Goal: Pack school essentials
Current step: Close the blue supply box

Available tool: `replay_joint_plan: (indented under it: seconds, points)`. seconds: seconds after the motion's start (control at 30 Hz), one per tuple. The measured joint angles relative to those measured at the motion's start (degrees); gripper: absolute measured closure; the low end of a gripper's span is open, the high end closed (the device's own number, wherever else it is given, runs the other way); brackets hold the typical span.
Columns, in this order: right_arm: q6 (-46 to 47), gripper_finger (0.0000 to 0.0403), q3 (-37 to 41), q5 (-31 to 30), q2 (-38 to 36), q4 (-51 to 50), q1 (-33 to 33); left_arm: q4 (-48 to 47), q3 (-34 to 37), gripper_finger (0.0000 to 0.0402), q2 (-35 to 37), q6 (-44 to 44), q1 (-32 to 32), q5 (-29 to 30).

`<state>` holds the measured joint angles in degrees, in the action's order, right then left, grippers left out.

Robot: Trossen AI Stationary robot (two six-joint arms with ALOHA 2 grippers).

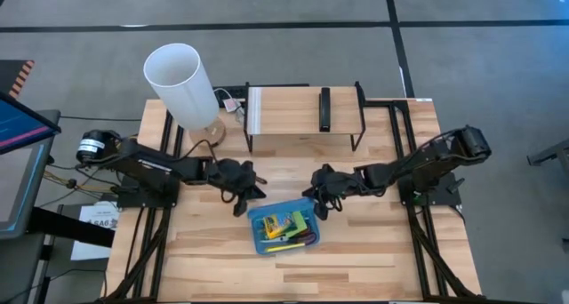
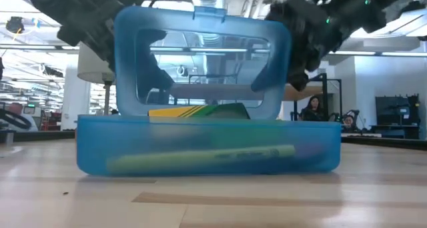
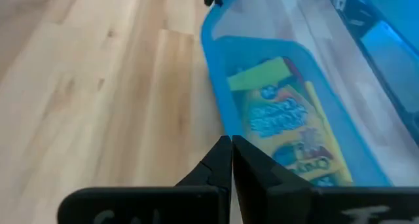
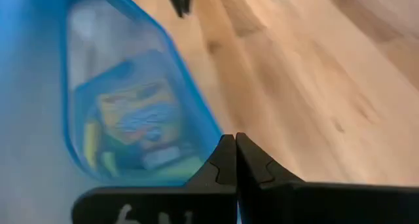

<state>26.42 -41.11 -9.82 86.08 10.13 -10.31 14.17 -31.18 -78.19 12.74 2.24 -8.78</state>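
Observation:
The translucent blue case lies on the table's middle with its lid standing upright on the far side. Inside lie the yellow-green crayon box, a lime-green pad and a long yellow pen. My left gripper is shut, by the case's far left corner. My right gripper is shut, by the far right corner. In the low view both stand behind the lid's sides. My left gripper's shut fingertips come slanting down beside the case's left rim; I cannot tell whether they touch it. My right gripper's shut fingertips stand at the case's right rim; whether they touch it cannot be told.
A tall white lamp stands at the far left. A wire rack with a wooden top carrying a black bar stands at the far edge. Bare wood lies on the near side of the case and to both sides of it.

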Motion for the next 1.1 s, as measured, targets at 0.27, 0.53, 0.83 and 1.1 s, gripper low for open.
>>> replay_joint_plan:
  seconds: [0.27,0.53,0.83,1.1]
  points:
    - [0.55,0.0396,-1.56,0.69,0.04,0.47,-4.89,2.3,0.08,0.0401,-0.01,5.02,6.28,2.79]
    - [2.75,0.0396,-1.58,0.69,4.32,7.16,-9.6,7.27,0.07,0.0402,-1.03,8.97,17.55,13.94]
    - [4.16,0.0396,-1.56,1.05,12.82,14.93,-12.51,13.79,0.11,0.0402,-8.09,14.62,26.25,21.94]
    - [5.24,0.0394,-1.6,2.45,14.1,16.2,-13.35,17.17,0.08,0.0401,-15.36,18.11,27.06,20.4]
